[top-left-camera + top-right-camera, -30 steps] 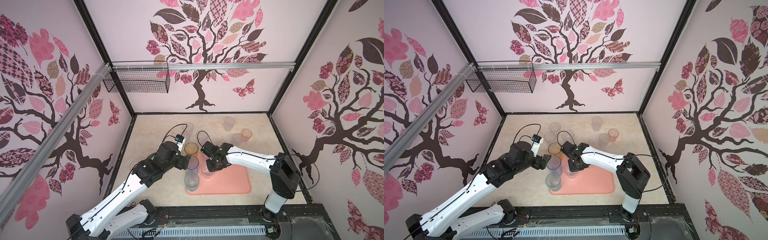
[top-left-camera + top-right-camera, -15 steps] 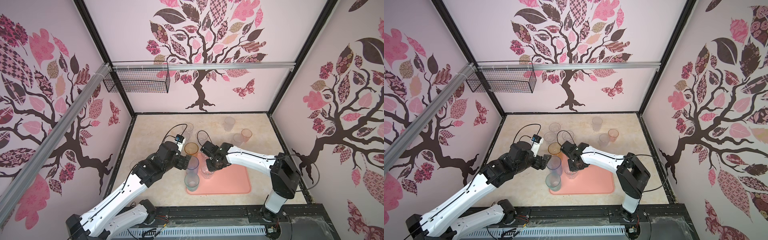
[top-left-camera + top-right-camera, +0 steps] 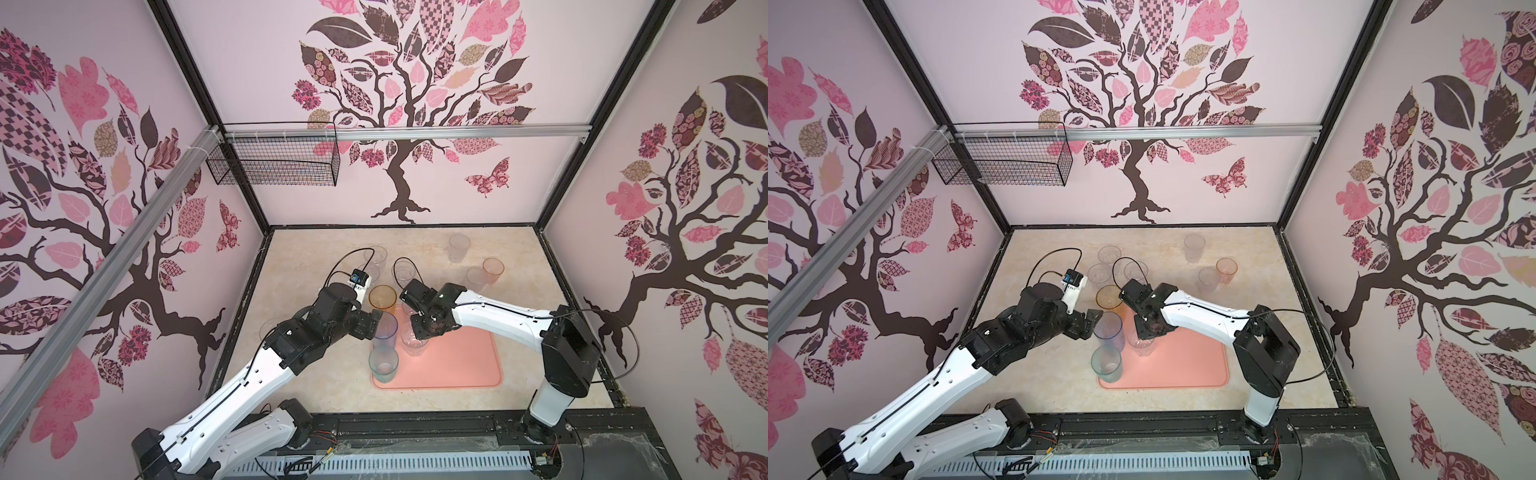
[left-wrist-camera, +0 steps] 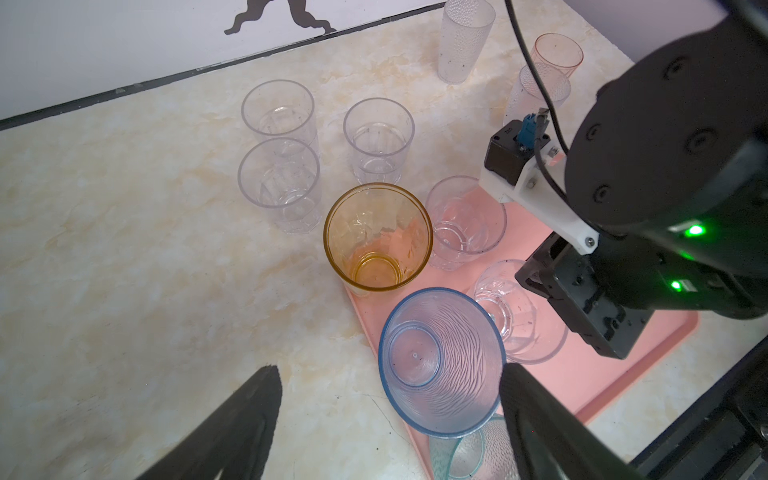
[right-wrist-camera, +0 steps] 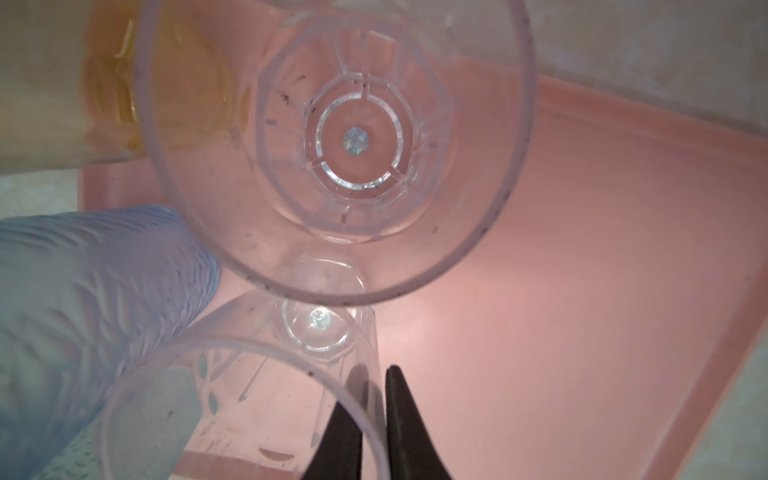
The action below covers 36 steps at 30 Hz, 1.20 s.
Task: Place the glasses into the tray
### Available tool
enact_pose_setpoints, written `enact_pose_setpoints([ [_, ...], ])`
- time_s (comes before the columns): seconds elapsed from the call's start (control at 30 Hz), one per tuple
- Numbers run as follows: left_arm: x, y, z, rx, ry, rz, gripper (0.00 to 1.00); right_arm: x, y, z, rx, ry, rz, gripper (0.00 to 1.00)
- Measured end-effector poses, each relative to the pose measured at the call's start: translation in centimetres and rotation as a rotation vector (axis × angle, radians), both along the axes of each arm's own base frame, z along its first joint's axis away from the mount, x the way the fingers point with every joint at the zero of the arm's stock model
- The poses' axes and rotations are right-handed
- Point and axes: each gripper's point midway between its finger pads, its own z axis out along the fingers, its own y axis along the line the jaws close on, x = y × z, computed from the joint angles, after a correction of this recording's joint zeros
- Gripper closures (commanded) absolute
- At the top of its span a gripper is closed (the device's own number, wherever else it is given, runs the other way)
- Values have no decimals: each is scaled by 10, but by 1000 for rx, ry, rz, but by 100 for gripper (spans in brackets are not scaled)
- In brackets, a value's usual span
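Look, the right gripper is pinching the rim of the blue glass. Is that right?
No. The right gripper is pinching the rim of a clear glass, as the right wrist view shows. The blue glass stands beside it.

**A robot test cell, not a lived-in room**

Black metal frame posts (image 3: 198, 83) are boxing in a beige marble-patterned tabletop (image 3: 299, 266), with pale panels printed with pink-and-brown trees (image 3: 401, 183) standing in for walls. Two white-and-black robot arms (image 3: 257, 374) (image 3: 498, 320) are rising from a black mounting rail (image 3: 415, 424) along the tabletop's near edge. A silver aluminium bar (image 3: 457, 132) is carrying a black wire mesh basket (image 3: 282, 166).
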Motion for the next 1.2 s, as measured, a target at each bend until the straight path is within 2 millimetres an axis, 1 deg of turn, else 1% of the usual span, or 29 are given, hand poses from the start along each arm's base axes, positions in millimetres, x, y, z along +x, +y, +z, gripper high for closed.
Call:
enact_pose_setpoints([
  [0.37, 0, 0, -1, 2, 3, 0, 14, 1, -1, -2, -8, -1, -1, 84],
  [0.73, 0, 0, -1, 0, 3, -1, 14, 7, -7, -2, -12, -5, -23, 83],
  [1.03, -1, 0, 0, -3, 0, 0, 13, 6, -8, 0, -17, 0, -20, 71],
  [1.1, -1, 1, 0, -2, -1, 1, 13, 7, -6, 6, -14, -2, -16, 68],
  [1.2, 1, 3, 0, -1, -2, 12, 13, 12, -1, 22, 3, -18, -5, 64],
])
